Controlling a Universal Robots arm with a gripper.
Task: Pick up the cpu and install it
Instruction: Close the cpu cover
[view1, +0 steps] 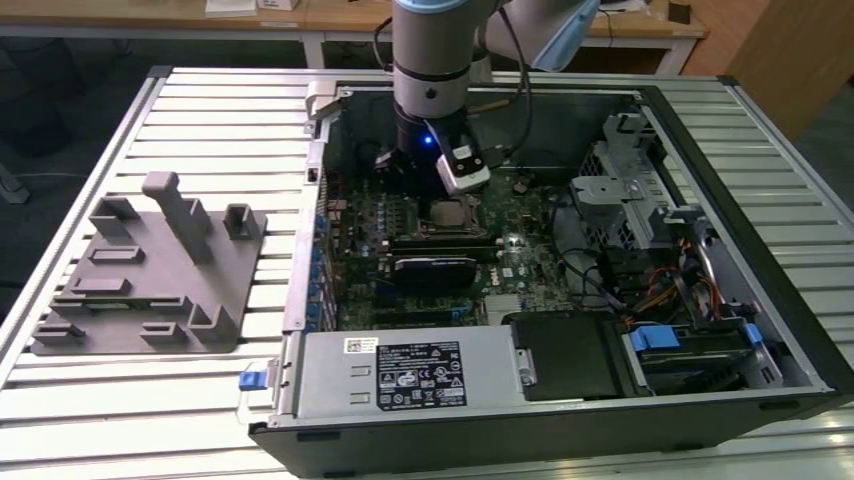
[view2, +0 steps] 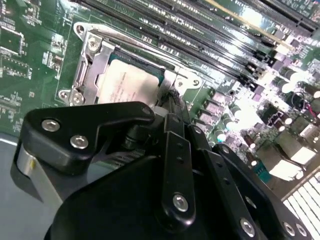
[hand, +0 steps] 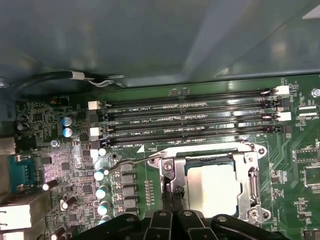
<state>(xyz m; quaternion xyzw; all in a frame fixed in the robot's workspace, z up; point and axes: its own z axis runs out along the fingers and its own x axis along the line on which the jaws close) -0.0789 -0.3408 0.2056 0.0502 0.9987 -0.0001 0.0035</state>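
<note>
The cpu (hand: 212, 187) lies in its socket (hand: 249, 185), so our claw (hand: 172, 191) hangs closed and empty at its edge.

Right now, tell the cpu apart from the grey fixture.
The cpu is a small pale silver square; the grey fixture is a larger grey slab with upright posts. The cpu sits in the socket inside the case; the grey fixture lies on the table outside it, at the exterior view's left. Both lie flat.
</note>
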